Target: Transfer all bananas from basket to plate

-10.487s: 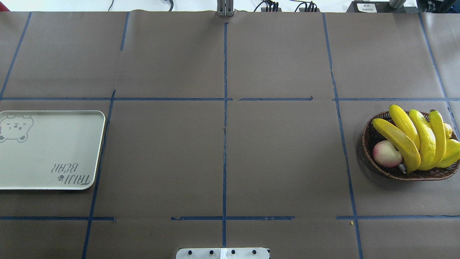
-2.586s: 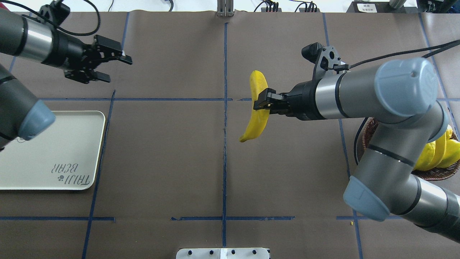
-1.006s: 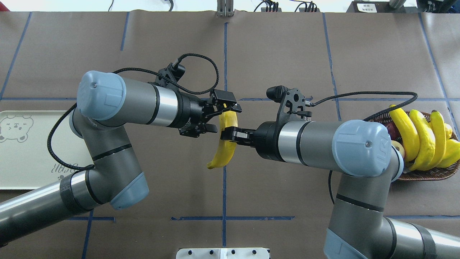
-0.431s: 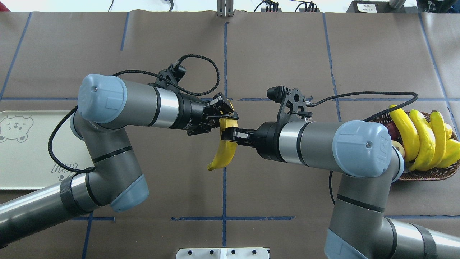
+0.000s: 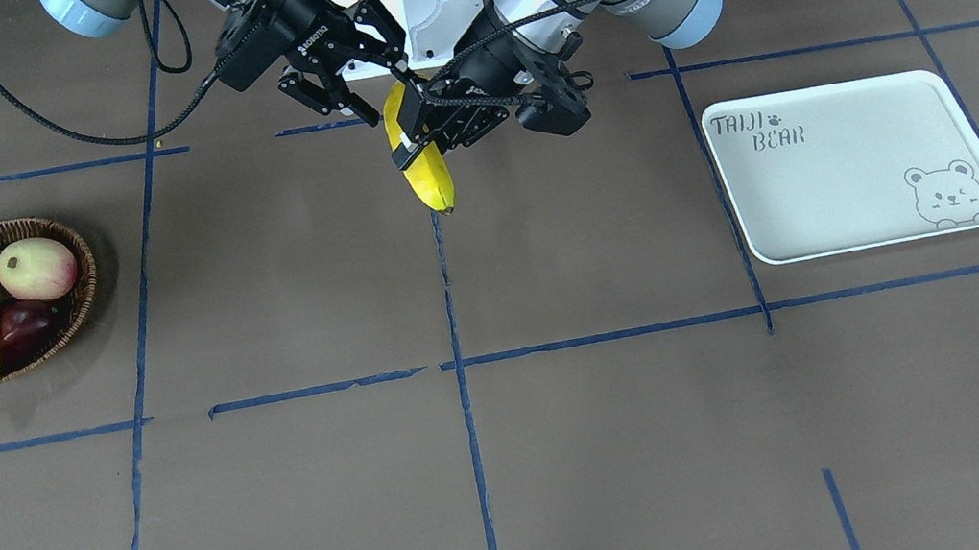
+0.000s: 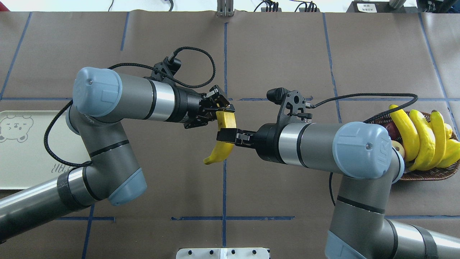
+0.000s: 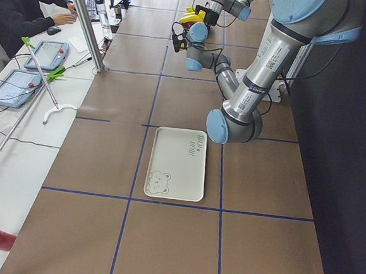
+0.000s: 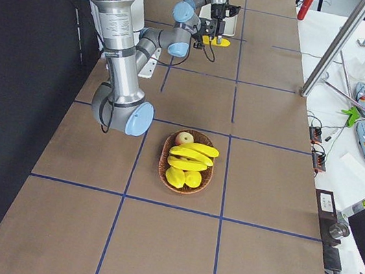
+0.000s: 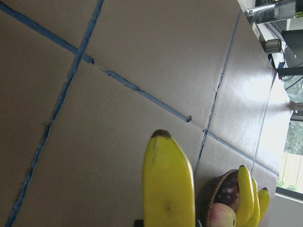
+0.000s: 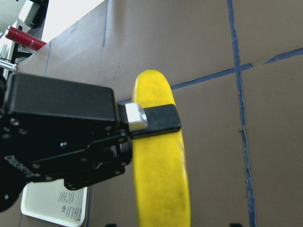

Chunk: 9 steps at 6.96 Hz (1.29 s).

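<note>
Found table papered brown and marked into a grid with blue tape. Recorded left arm and right arm reaching in from opposite sides and meeting over the middle, close to the centre tape line. Noted a person seated at a side desk beyond the table's left end, in the exterior left view only.

Located plate flat on the table at the robot's left, printed "TAIJI BEAR" with a bear face, well apart from both grippers. Located basket on the table at the robot's far right, well apart from the plate. Counted three bananas lying side by side in the basket, tips reaching over its rim.

Found one banana held off the table over the middle, tilted, between the two grippers and well apart from both basket and plate.

Confirmed left gripper pinching the banana, fingers pressed onto its opposite sides; saw one black finger with a silver pad lying across the fruit in the right wrist view. Confirmed right gripper with fingers spread apart to either side of the banana; could not tell whether either finger touched it.

Noted a pale pink fruit and a dark red fruit in the basket just beside the bananas, on the side toward the table's middle. Noted a yellow-green fruit at the basket's outer edge.
</note>
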{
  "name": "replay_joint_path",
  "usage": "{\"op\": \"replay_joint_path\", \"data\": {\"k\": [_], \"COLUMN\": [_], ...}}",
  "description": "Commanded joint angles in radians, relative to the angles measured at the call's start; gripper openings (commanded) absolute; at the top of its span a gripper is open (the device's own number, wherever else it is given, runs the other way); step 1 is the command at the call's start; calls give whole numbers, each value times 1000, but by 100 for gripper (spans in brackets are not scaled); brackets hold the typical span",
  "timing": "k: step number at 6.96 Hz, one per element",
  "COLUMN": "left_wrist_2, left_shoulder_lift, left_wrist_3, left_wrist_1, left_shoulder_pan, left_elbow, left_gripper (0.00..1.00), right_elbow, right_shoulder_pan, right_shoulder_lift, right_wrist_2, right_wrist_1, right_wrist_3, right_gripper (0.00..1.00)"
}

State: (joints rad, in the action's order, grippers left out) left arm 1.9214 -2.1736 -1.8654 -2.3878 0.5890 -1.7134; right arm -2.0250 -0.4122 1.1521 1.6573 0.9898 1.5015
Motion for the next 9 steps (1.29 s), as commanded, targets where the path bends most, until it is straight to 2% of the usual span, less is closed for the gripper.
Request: {"op": "replay_joint_path", "data": {"k": [1,2,3,4,5,6,8,9], "left_wrist_2": [10,36,101,141,142,127,129,130], "left_shoulder_lift": [53,134,223,338,471,589,694,713], "left_wrist_3": [14,52,215,315,456,623,840,853], "left_wrist_1": [41,67,103,139,139,134,127,124], "left_shoulder_pan": [70,115,168,249,294,314,406,410], "left_elbow": [8,9,-5,-23,-40,-34,46,61], "left_gripper": [0,0,0,0,0,0,0,0], "right_elbow": [-14,-21,-59,-93,-103,-104,-113,-112], "right_shoulder_pan": [-6,-11,-13,-54,-124,-153,-213,-229], "right_shoulder_lift": [6,11,33,35,40,75,161,172], "right_wrist_2": [10,12,15,72,143,163,215,226], "right_wrist_1": [12,15,61,164,266,288,288,288], "right_wrist_3": [-1,-1,-3,-15,-23,-85,-197,-199], "right_gripper": [100,100,100,100,100,100,100,100]}}
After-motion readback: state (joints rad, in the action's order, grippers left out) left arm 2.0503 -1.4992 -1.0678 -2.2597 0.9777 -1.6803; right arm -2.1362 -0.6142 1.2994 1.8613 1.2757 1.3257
